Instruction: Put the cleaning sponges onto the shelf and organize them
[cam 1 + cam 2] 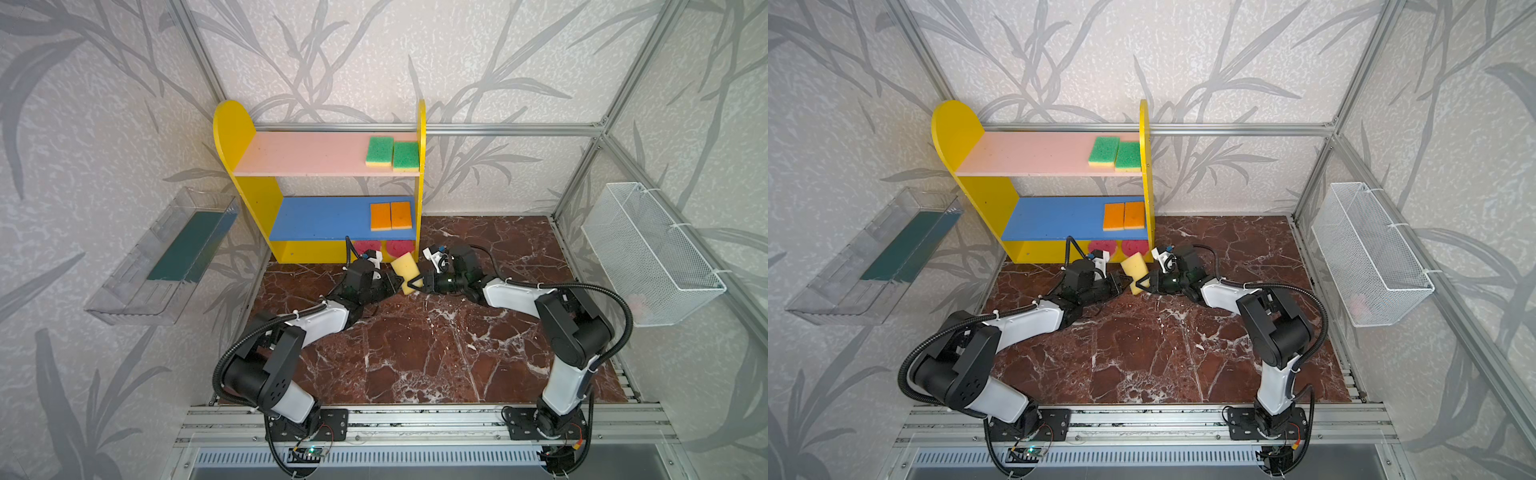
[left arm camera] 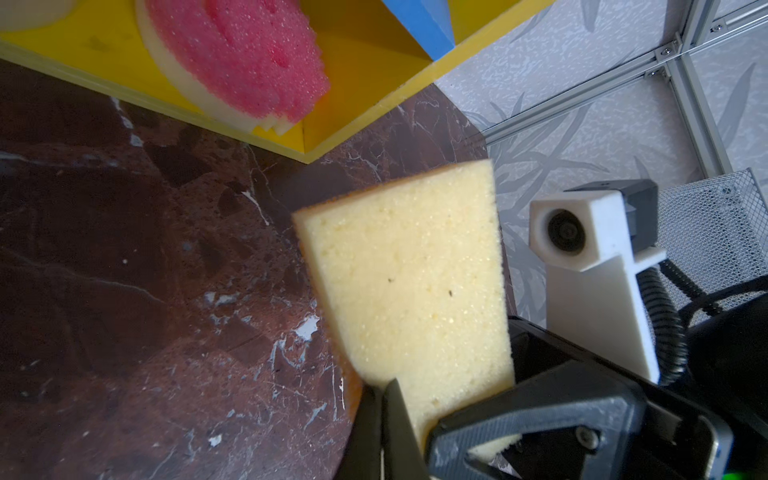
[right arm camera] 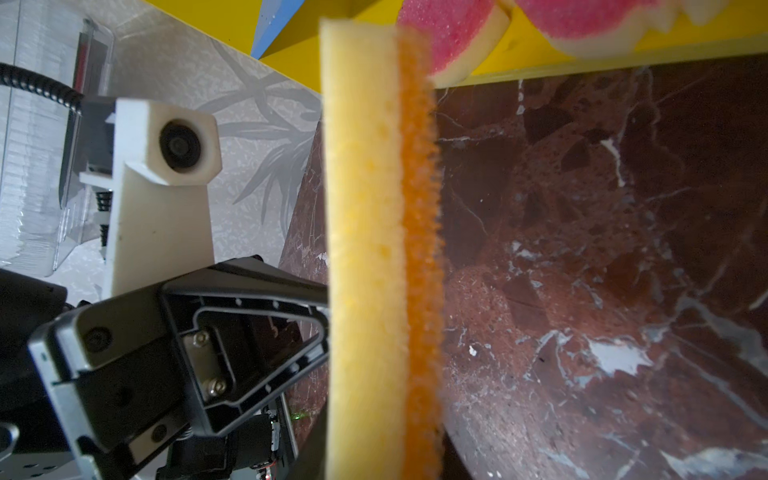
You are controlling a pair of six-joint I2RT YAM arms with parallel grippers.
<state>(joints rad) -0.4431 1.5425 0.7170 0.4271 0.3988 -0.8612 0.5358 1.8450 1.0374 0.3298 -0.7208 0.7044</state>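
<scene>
Brown marble-patterned tabletop point(image 1: 415, 353) filled the cell, enclosed by leaf-patterned walls and an aluminium frame. One shelf point(image 1: 232, 124) stood at the 12 o'clock edge, offset toward 11 o'clock. It had three levels: pink upper board point(image 1: 307, 156), blue middle board point(image 1: 320, 220) and yellow base point(image 1: 307, 251).

Sponge count: seven.
- Two green-faced sponges point(image 1: 379, 152) lay side by side at the 3 o'clock end of the pink upper board.
- Two orange-faced sponges point(image 1: 380, 216) lay side by side at the 3 o'clock end of the blue middle board.
- Two round pink sponges point(image 1: 400, 247) sat on the yellow base toward its 3 o'clock end, partly hidden under the blue middle board.
- One yellow sponge point(image 1: 407, 270) with an orange scrub face was off the shelf. It was held tilted over the tabletop, just at 6 o'clock of the shelf's 3 o'clock corner.

Two grippers met at the yellow sponge. The left gripper point(image 1: 397, 284) reached in from 8 o'clock, with its empty jaws shut against the lower end. The right gripper point(image 1: 415, 284) reached in from 4 o'clock. Its jaws straddled the same end and held it. The right wrist view showed the yellow sponge edge-on, with the foam side facing the left gripper.

One clear tray point(image 1: 124, 299) hung on the 9 o'clock wall, and one wire basket point(image 1: 648, 249) hung on the 3 o'clock wall.
</scene>
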